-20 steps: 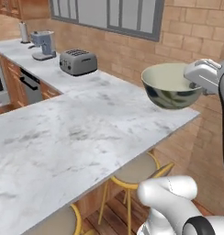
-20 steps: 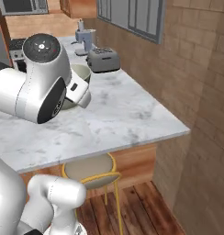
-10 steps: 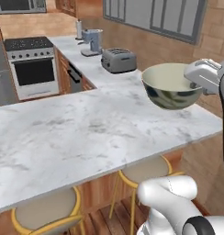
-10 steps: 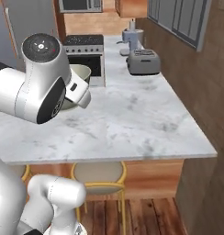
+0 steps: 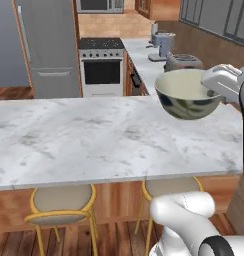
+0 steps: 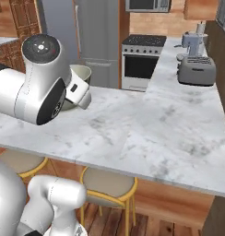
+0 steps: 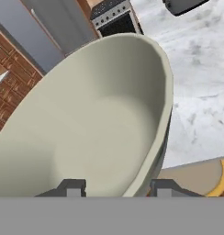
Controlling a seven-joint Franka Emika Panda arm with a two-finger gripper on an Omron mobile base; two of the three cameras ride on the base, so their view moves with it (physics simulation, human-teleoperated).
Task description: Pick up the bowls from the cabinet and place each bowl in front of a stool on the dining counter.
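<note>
Gripper (image 7: 114, 187) clamped on the near rim of the cream-inside, dark-patterned bowl (image 5: 188, 94), one finger inside the wall, one outside; bowl held in the air, upright, above the dining counter (image 5: 94, 140) toward its right end, not touching the marble; two stools (image 5: 61, 202) tucked under the counter's near edge, side by side; toaster (image 6: 196, 70) and stove (image 5: 101, 67) stand on the far side.

Cream-inside bowl (image 5: 186, 95) with seemingly dark green-patterned outside; white-grey veined marble dining counter (image 5: 94, 142).
</note>
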